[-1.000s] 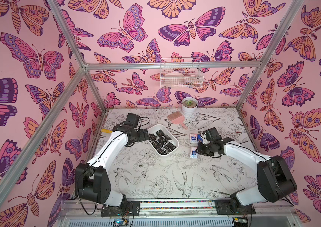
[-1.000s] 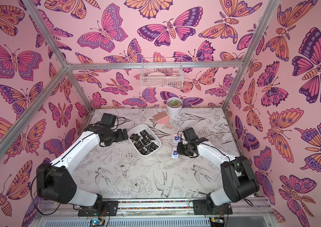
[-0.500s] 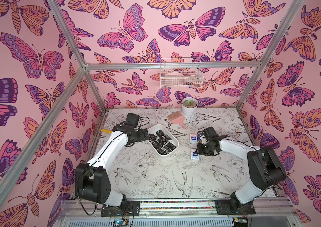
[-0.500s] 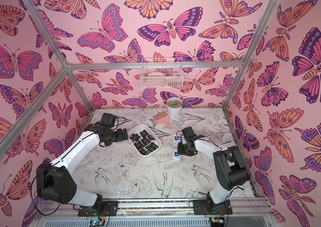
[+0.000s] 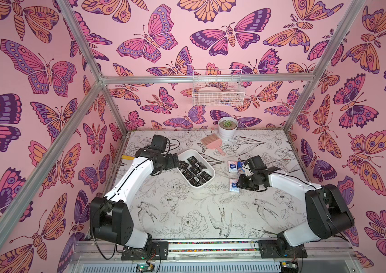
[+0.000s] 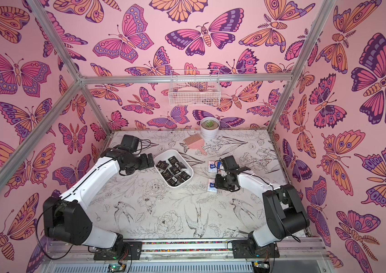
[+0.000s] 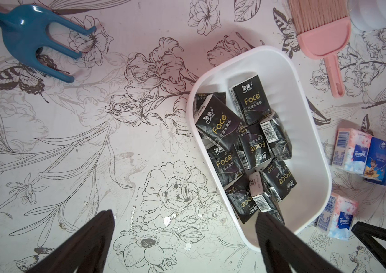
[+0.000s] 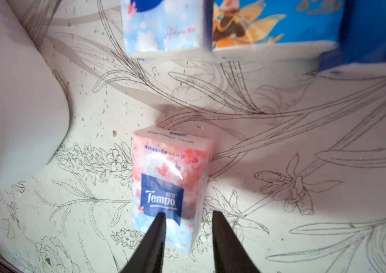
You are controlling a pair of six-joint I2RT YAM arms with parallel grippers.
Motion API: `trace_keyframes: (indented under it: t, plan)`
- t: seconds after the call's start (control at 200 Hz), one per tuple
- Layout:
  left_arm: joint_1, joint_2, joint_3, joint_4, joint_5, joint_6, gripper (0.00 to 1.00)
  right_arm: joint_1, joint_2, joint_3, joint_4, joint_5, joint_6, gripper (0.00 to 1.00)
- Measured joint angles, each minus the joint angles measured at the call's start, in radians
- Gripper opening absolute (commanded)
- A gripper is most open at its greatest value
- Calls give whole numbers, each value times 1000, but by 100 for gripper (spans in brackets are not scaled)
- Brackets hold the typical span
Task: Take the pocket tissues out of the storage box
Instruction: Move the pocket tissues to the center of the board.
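My left hand (image 7: 182, 238) is wide open and empty, one finger over the near end of the box (image 7: 310, 132), the other over bare desk (image 7: 92, 146). The box sits mid-desk toward the back edge, holding a heap of black tissues (image 7: 246, 146). Four more packets lie out on the desk toward the right edge: three together (image 7: 367, 158) and a pink-white one (image 8: 170, 186) apart, nearer the front. My right hand (image 8: 187, 227) is part open, holding nothing, its tips over that lone packet's end.
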Motion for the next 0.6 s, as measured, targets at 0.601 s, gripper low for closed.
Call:
trace_keyframes:
  t: [0.601]
  plan:
    - [-4,8,8,-5,2,0,100,-1,161,122,22,24,-30,23]
